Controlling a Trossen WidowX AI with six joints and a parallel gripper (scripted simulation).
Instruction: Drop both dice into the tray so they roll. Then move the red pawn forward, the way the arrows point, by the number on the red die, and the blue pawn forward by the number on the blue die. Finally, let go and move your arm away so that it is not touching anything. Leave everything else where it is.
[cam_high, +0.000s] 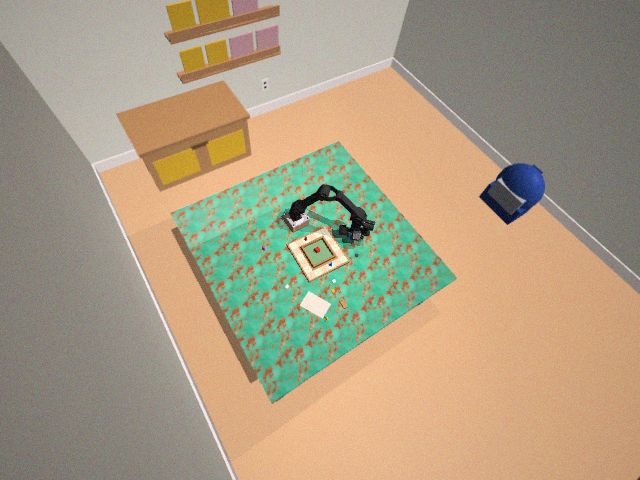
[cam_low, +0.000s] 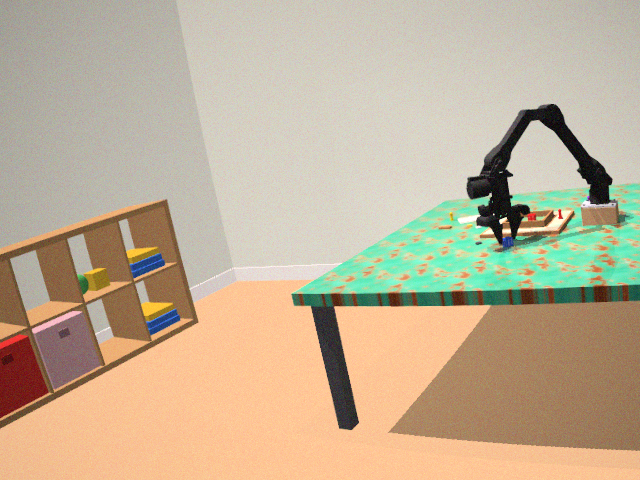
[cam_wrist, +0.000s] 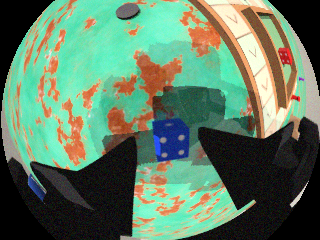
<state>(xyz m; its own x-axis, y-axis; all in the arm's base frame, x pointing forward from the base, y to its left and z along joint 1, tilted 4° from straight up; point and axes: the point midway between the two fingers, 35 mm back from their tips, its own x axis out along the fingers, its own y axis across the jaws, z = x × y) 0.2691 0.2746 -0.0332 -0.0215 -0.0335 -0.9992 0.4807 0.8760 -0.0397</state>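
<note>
The blue die (cam_low: 508, 241) (cam_wrist: 171, 140) stands on the table beside the board. My gripper (cam_low: 507, 239) (cam_wrist: 168, 136) is open, pointing down low over the die, with a fingertip on either side and gaps showing in the wrist view. The red die (cam_high: 316, 249) (cam_low: 531, 217) (cam_wrist: 285, 56) lies in the tray (cam_high: 324, 261); its top number is too small to read surely. The red pawn (cam_high: 305, 238) (cam_low: 560, 214) (cam_wrist: 296, 98) stands on the board (cam_high: 310, 276) (cam_wrist: 253, 50), on the side nearest the arm's base. The blue pawn (cam_high: 330, 264) is on the far side from the base.
A dark disc (cam_high: 356, 255) (cam_low: 478, 242) (cam_wrist: 128, 11) lies near the blue die. A white card (cam_high: 315, 304), an orange piece (cam_high: 342, 303) and small yellow and white pieces lie beyond the board. A purple piece (cam_high: 263, 248) lies on the board's other side.
</note>
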